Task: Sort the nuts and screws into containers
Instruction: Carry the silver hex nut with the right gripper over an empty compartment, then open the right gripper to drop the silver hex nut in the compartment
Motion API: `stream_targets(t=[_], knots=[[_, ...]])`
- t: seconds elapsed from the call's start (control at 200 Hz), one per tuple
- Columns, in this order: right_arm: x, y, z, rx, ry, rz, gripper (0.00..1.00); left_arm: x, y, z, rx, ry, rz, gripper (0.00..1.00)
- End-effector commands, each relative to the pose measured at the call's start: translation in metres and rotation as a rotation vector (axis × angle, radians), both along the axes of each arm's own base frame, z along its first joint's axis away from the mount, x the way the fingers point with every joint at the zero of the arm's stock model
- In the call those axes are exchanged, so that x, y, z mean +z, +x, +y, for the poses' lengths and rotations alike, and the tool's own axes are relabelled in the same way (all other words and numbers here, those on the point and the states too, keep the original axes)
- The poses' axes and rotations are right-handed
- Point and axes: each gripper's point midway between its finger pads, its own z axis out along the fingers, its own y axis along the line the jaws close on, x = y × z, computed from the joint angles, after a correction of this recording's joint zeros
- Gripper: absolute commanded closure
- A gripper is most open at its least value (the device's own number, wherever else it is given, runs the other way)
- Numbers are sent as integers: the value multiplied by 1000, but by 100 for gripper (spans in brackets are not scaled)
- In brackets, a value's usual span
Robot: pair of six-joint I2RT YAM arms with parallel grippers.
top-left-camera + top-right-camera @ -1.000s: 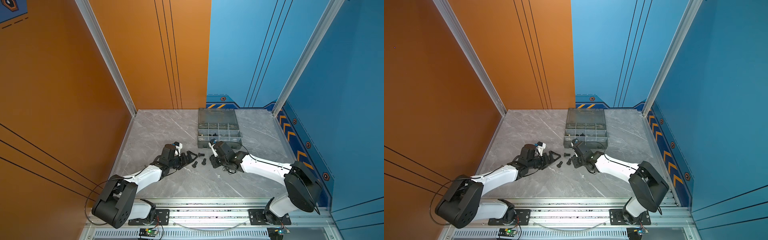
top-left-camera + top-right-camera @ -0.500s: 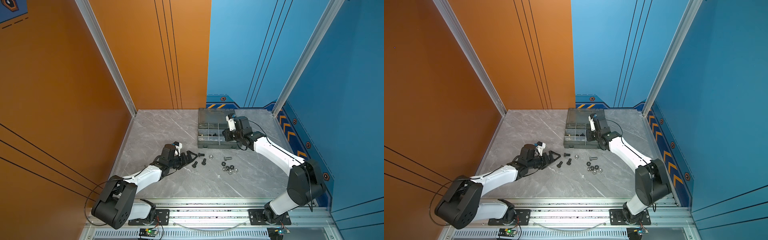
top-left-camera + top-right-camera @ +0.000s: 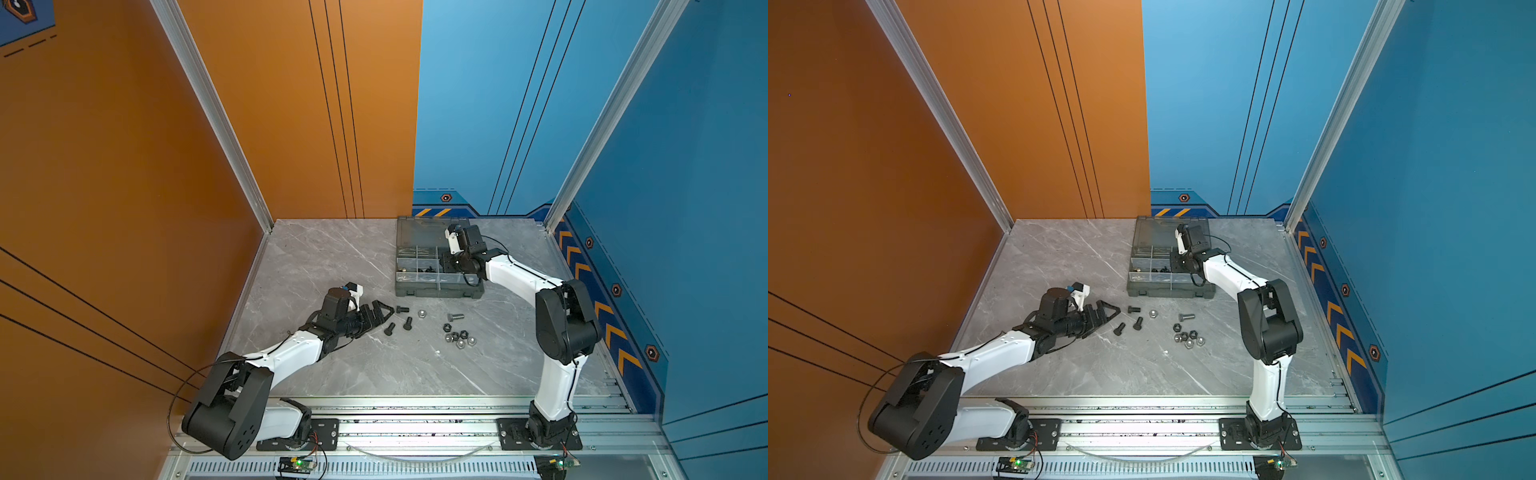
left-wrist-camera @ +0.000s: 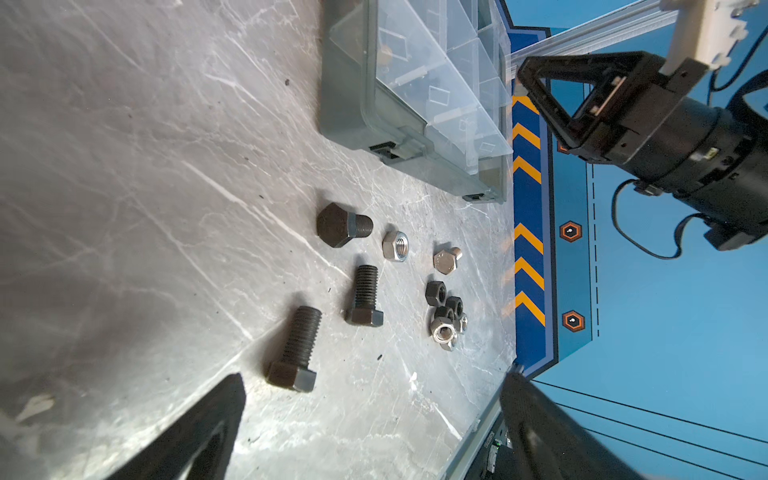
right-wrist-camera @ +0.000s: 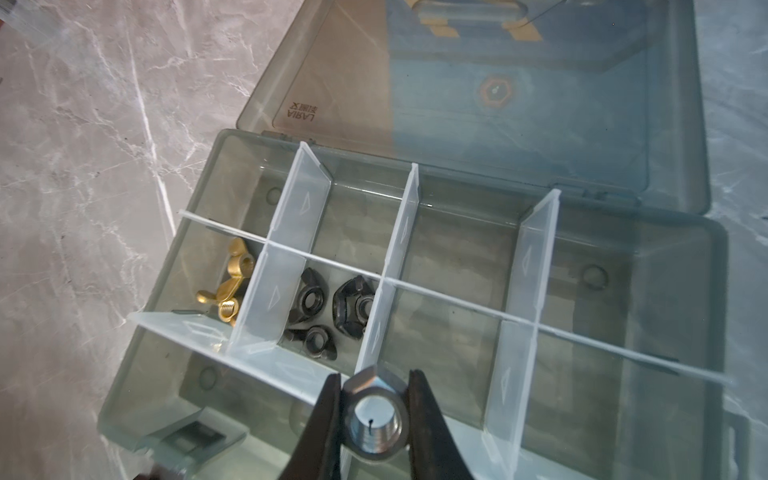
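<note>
Pinching a silver nut (image 5: 376, 419) by its flats between the fingers (image 5: 324, 415) of the right gripper (image 5: 374, 376), closed in on it and hanging above the case (image 3: 436, 291), over a clear divider (image 5: 409, 232) in the row nearest the arms; no telling which compartment lies straight beneath. Behind the compartments, the lid (image 5: 498, 104), swung open. In an end compartment of the middle row, two brass wing nuts (image 5: 232, 286); in the one beside it, three black wing nuts (image 5: 328, 307). Down low over the table (image 3: 332, 257) with the left gripper (image 4: 374, 378), its fingers spread wide with nothing between them, aimed at the loose parts. Just ahead of its tips, three black screws (image 3: 402, 309) lying on their sides, near each other but apart. Beyond those, a lone nut (image 3: 421, 313), silver, then a silver screw (image 3: 456, 317), then a tight cluster (image 3: 459, 336) of black and silver nuts touching one another. All of these on the table in front of the case, clear of its front wall.
</note>
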Motion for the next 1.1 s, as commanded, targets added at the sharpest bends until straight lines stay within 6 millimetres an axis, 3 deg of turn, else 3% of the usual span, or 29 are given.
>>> stream_targets(t=[0.0, 0.34, 0.751, 0.951, 1.096], knots=[[-5, 5, -5, -20, -30, 18, 100, 0, -1, 7, 9, 17, -16, 2], [-24, 5, -10, -26, -40, 55, 97, 2, 1, 9, 21, 14, -17, 2], [-31, 3, -14, -29, -60, 79, 82, 3, 0, 10, 22, 14, -21, 2], [-24, -1, -17, -17, -82, 65, 65, 2, 0, 11, 20, 19, -21, 2], [-2, -11, -14, -12, -85, 16, 60, 3, 2, 15, 29, 24, -23, 2]])
